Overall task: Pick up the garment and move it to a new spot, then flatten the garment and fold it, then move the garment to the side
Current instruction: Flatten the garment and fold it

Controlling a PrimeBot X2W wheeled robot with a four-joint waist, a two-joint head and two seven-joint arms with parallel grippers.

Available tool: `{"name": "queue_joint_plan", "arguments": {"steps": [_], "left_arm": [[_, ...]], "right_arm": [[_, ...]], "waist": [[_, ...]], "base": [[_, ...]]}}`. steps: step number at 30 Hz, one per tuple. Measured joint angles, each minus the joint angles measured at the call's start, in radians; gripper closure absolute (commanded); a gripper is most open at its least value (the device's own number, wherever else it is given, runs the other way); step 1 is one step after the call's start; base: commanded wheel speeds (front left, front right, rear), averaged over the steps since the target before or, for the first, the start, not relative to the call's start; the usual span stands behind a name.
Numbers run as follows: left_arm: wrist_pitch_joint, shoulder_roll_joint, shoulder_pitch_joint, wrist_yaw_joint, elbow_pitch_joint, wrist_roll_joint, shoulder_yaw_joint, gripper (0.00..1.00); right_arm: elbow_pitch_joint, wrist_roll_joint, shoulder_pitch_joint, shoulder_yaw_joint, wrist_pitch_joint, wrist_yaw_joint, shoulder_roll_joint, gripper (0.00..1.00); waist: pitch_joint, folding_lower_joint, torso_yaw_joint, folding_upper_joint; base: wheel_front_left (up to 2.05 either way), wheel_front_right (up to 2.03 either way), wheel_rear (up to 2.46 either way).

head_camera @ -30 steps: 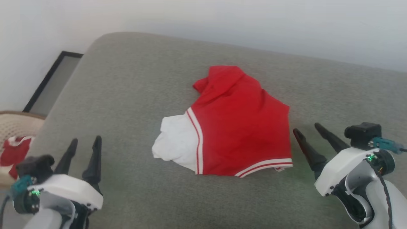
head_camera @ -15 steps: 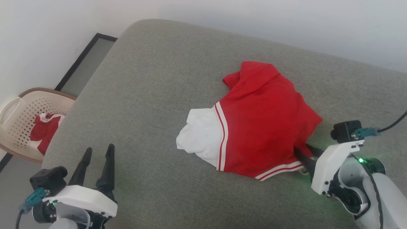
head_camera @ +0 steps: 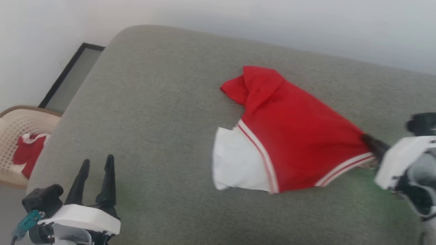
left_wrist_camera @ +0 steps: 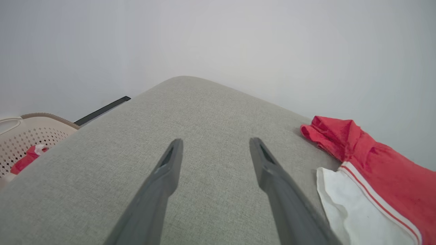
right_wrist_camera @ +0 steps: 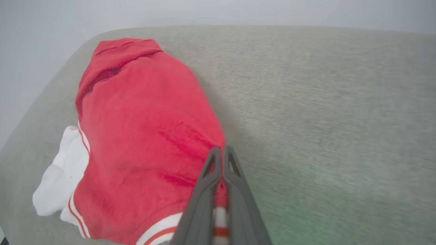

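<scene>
The garment (head_camera: 296,143) lies right of centre on the grey cushion (head_camera: 153,102), its right corner by the striped hem pinched between the closed fingers of the right gripper (right_wrist_camera: 222,151). The left gripper (head_camera: 97,160) hovers near left, well apart from it, fingers spread, empty.
</scene>
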Motion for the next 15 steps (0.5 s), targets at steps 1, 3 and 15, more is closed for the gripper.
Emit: {"name": "queue_joint_plan", "arguments": {"steps": [1, 3, 15], "left_arm": [[0.000, -0.005, 0.002, -0.003, -0.001, 0.010, 0.009, 0.00], [0.000, -0.015, 0.009, -0.015, -0.003, 0.020, 0.027, 0.00], [0.000, -0.071, 0.020, -0.057, 0.003, 0.083, 0.102, 0.00]], "right_arm": [[-0.003, -0.001, 0.006, -0.019, 0.003, 0.000, -0.012, 1.00], [-0.006, -0.003, 0.020, -0.059, 0.003, 0.000, -0.033, 1.00], [-0.175, -0.025, 0.051, -0.057, 0.011, 0.000, -0.074, 1.00]], "waist": [[-0.001, 0.0000, -0.008, 0.0000], [-0.001, 0.0000, -0.023, 0.0000], [-0.007, 0.0000, -0.073, 0.0000]], "base": [[0.00, 0.00, 0.00], [0.00, 0.00, 0.00], [0.00, 0.00, 0.00]]}}
